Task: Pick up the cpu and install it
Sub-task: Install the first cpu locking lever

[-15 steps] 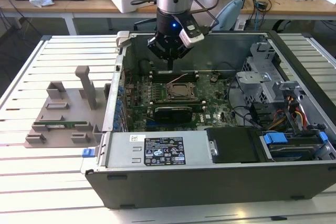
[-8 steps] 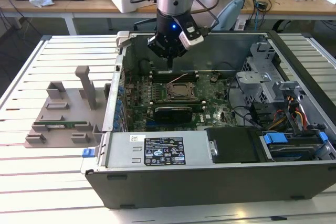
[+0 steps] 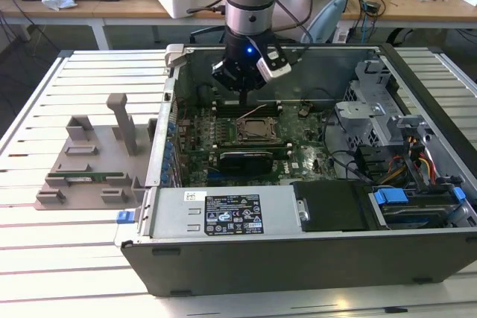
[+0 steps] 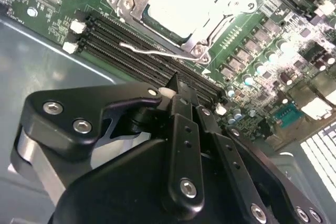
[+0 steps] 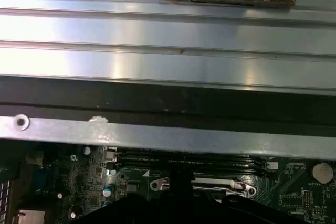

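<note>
- The cpu [image 4: 181, 3] lies in the socket [image 4: 173, 11] on the motherboard [image 3: 253, 143], frame unlatched.
- Gripper [image 4: 176, 90], fingers closed and holding nothing, hangs just beside the socket's loose lever [image 4: 157, 52].
- Risk: snagging that lever could shift the unclamped chip.

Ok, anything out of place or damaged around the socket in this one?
Nothing stands out but the loose lever. In the second wrist view the cpu lies flat and square in the socket, with the metal frame around it. The gripper hangs shut over the memory slots beside it. The lever is unlatched.
</note>
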You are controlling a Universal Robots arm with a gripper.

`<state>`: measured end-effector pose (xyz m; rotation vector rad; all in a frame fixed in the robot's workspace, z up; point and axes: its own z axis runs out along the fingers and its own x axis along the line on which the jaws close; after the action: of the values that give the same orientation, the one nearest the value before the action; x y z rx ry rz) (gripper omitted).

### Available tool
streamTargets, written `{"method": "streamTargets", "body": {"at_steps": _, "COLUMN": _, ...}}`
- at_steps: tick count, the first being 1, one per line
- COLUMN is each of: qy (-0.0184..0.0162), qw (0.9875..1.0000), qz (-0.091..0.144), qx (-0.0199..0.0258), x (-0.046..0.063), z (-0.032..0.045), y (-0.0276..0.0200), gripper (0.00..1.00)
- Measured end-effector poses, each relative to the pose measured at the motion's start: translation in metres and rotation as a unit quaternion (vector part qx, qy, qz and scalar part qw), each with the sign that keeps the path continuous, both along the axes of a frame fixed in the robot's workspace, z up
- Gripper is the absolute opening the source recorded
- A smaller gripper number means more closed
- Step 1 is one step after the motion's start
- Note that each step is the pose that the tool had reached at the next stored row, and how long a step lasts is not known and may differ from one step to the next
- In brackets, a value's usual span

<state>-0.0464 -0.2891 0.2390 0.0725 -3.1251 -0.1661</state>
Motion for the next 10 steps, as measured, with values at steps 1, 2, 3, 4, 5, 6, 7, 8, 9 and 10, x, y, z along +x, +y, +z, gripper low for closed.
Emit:
{"method": "streamTargets", "body": {"at_steps": 1, "qy": 0.0002, "qw": 1.0, "qz": 0.0, "qx": 0.0, "x": 0.002, "z": -0.0032, "y": -0.0003, "gripper": 0.11}}
{"method": "streamTargets", "body": {"at_steps": 2, "qy": 0.0005, "qw": 1.0, "qz": 0.0, "qx": 0.0, "x": 0.004, "z": -0.0058, "y": -0.0004, "gripper": 0.11}}
{"method": "streamTargets", "body": {"at_steps": 3, "qy": 0.0006, "qw": 1.0, "qz": 0.0, "qx": 0.0, "x": 0.005, "z": -0.0071, "y": -0.0004, "gripper": 0.11}}
{"method": "streamTargets", "body": {"at_steps": 4, "qy": 0.0007, "qw": 1.0, "qz": 0.0, "qx": 0.0, "x": 0.005, "z": -0.0084, "y": -0.0005, "gripper": 0.11}}
{"method": "streamTargets", "body": {"at_steps": 5, "qy": 0.0009, "qw": 1.0, "qz": 0.0, "qx": 0.0, "x": 0.007, "z": -0.0102, "y": -0.0005, "gripper": 0.11}}
{"method": "streamTargets", "body": {"at_steps": 6, "qy": 0.0011, "qw": 1.0, "qz": 0.0, "qx": 0.0, "x": 0.008, "z": -0.0116, "y": -0.0006, "gripper": 0.11}}
{"method": "streamTargets", "body": {"at_steps": 7, "qy": 0.0013, "qw": 1.0, "qz": 0.0, "qx": 0.0, "x": 0.009, "z": -0.0129, "y": -0.0007, "gripper": 0.11}}
{"method": "streamTargets", "body": {"at_steps": 8, "qy": 0.0015, "qw": 1.0, "qz": 0.0, "qx": -0.0001, "x": 0.01, "z": -0.0142, "y": -0.0007, "gripper": 0.11}}
{"method": "streamTargets", "body": {"at_steps": 9, "qy": 0.0015, "qw": 1.0, "qz": 0.0, "qx": 0.0, "x": 0.011, "z": -0.0153, "y": -0.0007, "gripper": 0.11}}
{"method": "streamTargets", "body": {"at_steps": 10, "qy": 0.0016, "qw": 1.0, "qz": 0.0, "qx": -0.0001, "x": 0.013, "z": -0.0165, "y": -0.0007, "gripper": 0.11}}
